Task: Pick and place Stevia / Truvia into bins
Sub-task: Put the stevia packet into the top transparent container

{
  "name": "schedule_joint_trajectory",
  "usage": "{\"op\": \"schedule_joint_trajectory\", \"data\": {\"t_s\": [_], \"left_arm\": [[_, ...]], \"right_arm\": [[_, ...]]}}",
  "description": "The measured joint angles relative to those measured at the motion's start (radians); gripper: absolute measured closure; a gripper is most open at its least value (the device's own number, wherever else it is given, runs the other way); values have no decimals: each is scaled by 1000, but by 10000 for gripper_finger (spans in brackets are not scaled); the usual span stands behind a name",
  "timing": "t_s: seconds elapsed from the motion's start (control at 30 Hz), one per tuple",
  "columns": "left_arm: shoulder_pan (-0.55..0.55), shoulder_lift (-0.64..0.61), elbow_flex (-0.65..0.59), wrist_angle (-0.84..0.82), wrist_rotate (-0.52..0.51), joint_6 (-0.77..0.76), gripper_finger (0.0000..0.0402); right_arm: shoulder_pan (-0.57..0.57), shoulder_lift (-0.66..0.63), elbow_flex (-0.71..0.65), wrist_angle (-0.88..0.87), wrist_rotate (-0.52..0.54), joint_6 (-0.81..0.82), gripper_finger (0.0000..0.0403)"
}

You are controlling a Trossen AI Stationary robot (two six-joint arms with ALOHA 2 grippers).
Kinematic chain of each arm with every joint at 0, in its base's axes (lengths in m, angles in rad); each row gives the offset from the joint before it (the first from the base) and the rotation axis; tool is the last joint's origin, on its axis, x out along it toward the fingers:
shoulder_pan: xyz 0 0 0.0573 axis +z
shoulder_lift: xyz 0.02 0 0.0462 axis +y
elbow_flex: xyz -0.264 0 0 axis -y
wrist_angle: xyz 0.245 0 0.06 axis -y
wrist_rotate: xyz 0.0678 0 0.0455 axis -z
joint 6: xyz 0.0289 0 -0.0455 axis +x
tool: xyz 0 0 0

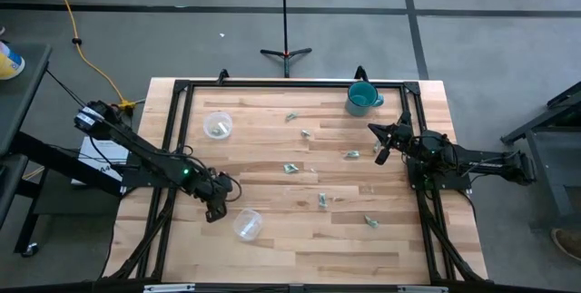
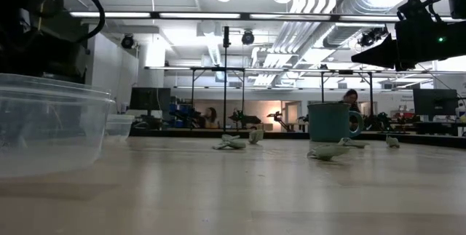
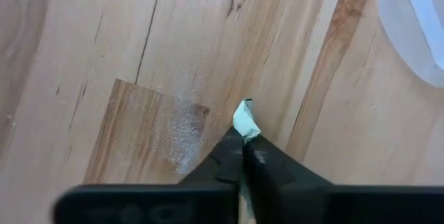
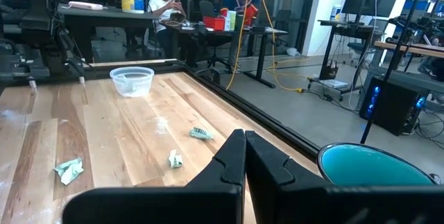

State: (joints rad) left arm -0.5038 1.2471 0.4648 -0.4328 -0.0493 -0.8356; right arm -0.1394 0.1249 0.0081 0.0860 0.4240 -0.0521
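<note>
Several pale green sachets lie flat and scattered over the middle of the wooden table, such as one (image 1: 290, 168) and another (image 1: 322, 200). One clear cup (image 1: 247, 225) stands near the front left, a second (image 1: 218, 126) farther back. My left gripper (image 1: 216, 209) hovers just left of the near cup, shut on a sachet (image 3: 244, 121). My right gripper (image 1: 381, 143) is shut and empty, raised near the teal mug (image 1: 361, 99). The right wrist view shows the far cup (image 4: 132, 80) and three sachets, among them one (image 4: 201, 133). My left gripper pinches one crumpled sachet between its two fingertips (image 3: 258, 156), coming from above and pointing down at the table. The sachet's free end (image 3: 243, 113) sticks out past the tips. The rest of it is hidden between the fingers.
The teal mug (image 4: 374, 165) stands at the far right corner, close to my right gripper. A black frame (image 1: 272, 84) runs along the table's edges. In the low view the near cup (image 2: 51, 126) fills the left side. People sit at desks in the room beyond.
</note>
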Motion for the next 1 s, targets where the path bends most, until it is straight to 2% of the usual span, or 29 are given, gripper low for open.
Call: {"op": "schedule_joint_trajectory", "data": {"t_s": [0.1,0.27,0.4,0.5,0.67,0.87,1.0], "left_arm": [[-1,-21,-2,-8,-75,29,380],[12,-117,59,-101,-348,115,364],[88,-209,126,-270,-522,154,380],[187,-270,152,-342,-620,179,380],[428,-331,160,-352,-626,204,370],[709,-318,160,-343,-497,343,379],[838,-313,160,-330,-448,451,369]], "right_arm": [[0,0,0,0,0,0,402],[0,0,0,0,0,0,402],[0,0,0,0,0,0,402],[0,0,0,0,-3,0,402],[0,3,0,-4,-4,2,402],[0,6,0,-6,-5,2,402],[0,6,0,-7,-5,1,402]]}}
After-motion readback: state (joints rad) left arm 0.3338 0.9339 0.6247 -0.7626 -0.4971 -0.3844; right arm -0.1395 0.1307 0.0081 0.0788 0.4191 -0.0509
